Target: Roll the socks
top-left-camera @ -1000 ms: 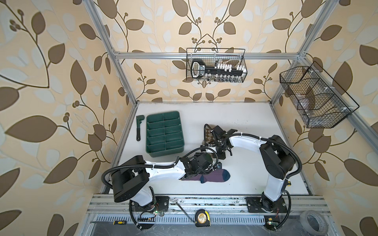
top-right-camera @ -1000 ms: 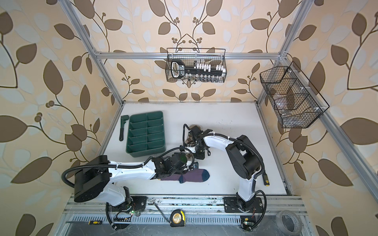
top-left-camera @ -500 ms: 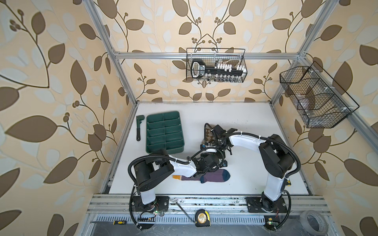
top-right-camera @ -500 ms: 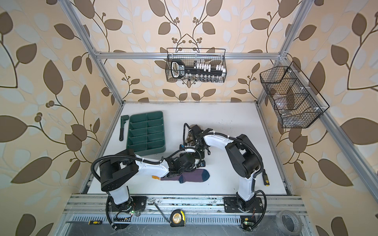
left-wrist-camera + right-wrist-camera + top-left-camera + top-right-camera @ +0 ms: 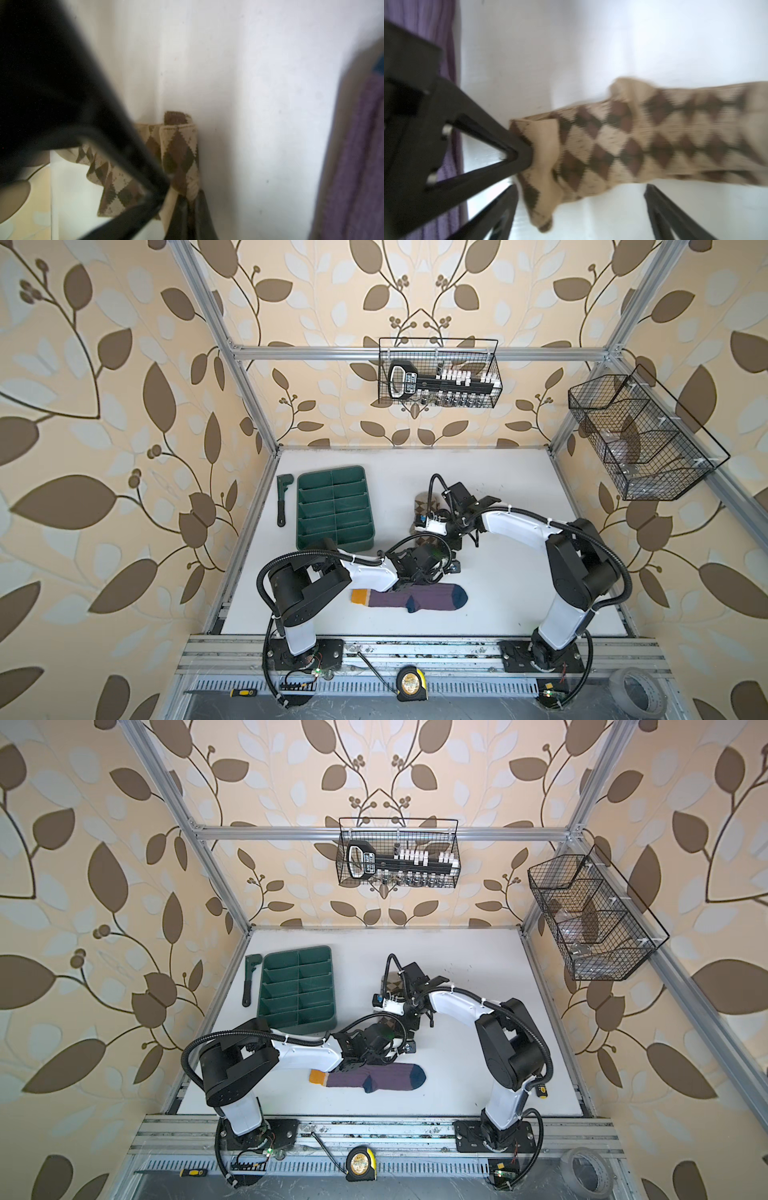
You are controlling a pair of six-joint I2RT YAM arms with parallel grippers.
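The beige argyle sock (image 5: 633, 141) lies on the white table, partly folded at its near end; in both top views only its far end (image 5: 424, 501) (image 5: 394, 986) shows behind the arms. My left gripper (image 5: 186, 200) is shut on that folded end. My right gripper (image 5: 581, 207) stands open just above the same end, its fingers (image 5: 662, 209) well apart and touching nothing. The purple sock (image 5: 409, 597) (image 5: 370, 1078), with a mustard cuff and navy toe and heel, lies flat near the front edge, beside the left wrist.
A green divided tray (image 5: 334, 510) and a dark wrench (image 5: 282, 502) lie at the back left of the table. Wire baskets (image 5: 438, 373) (image 5: 640, 435) hang on the back and right walls. The two wrists are close together at the table's middle.
My left gripper came down to the beige sock and shut on its folded end. My right gripper, shut before, has opened and let go of the beige sock.
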